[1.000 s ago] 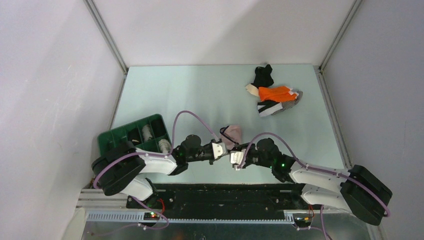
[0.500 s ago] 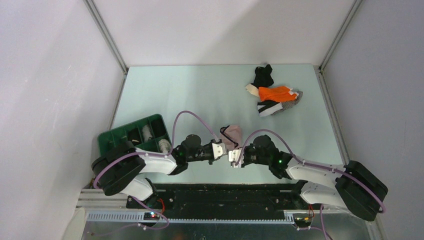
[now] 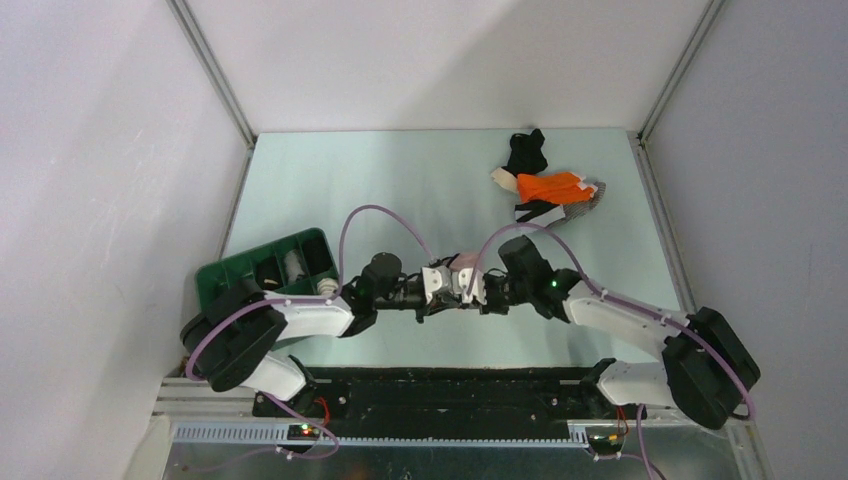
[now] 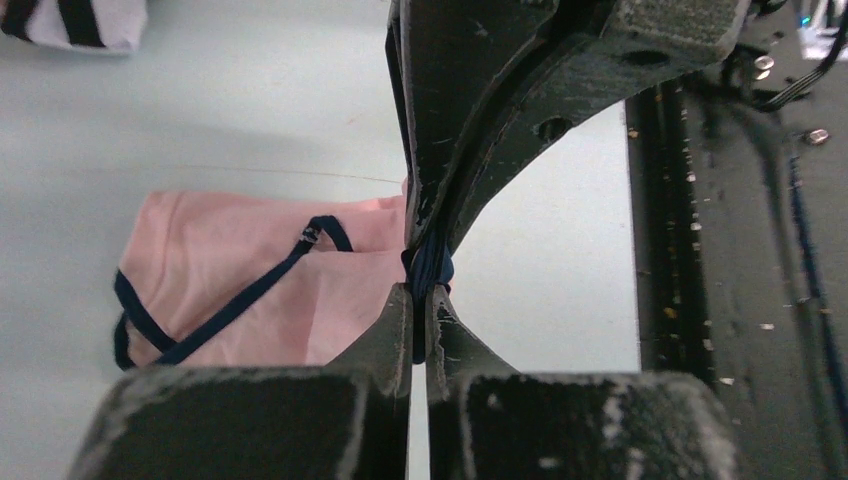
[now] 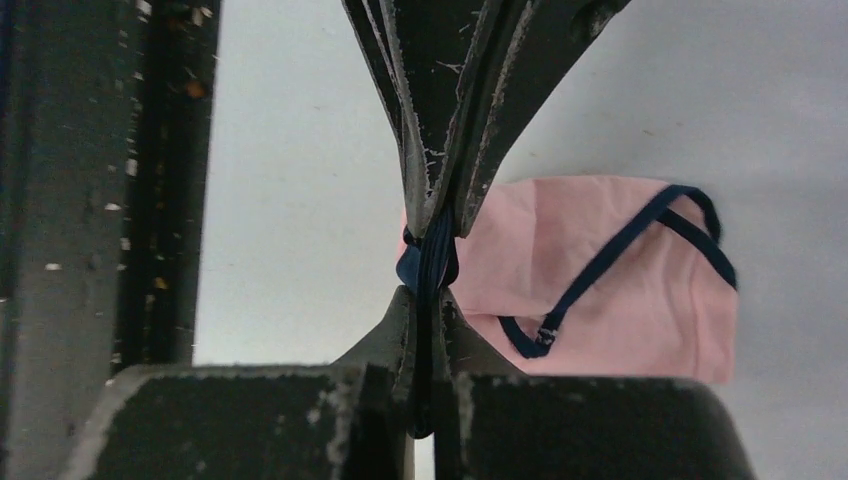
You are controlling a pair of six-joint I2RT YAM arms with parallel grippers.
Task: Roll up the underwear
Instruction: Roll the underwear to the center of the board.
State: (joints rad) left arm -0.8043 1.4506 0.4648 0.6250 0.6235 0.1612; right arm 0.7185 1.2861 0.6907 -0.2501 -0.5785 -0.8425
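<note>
The pale pink underwear (image 3: 466, 261) with a dark navy band lies on the table near the middle front. It also shows in the left wrist view (image 4: 250, 290) and the right wrist view (image 5: 620, 300). My left gripper (image 3: 441, 286) (image 4: 420, 292) and right gripper (image 3: 470, 288) (image 5: 426, 296) meet tip to tip at its near edge. Each is shut on the bunched navy band (image 4: 430, 262) (image 5: 428, 262). More underwear, orange, black, white and striped, lies in a pile (image 3: 548, 188) at the back right.
A green plastic tray (image 3: 225, 268) with dividers and small rolled items stands at the front left beside the left arm. A striped garment edge (image 4: 70, 20) shows at the top left of the left wrist view. The black base rail (image 4: 720, 250) runs along the near edge.
The right gripper has closed beside the left gripper at the pink underwear. The left gripper has stayed in place. Both now pinch the navy band.
</note>
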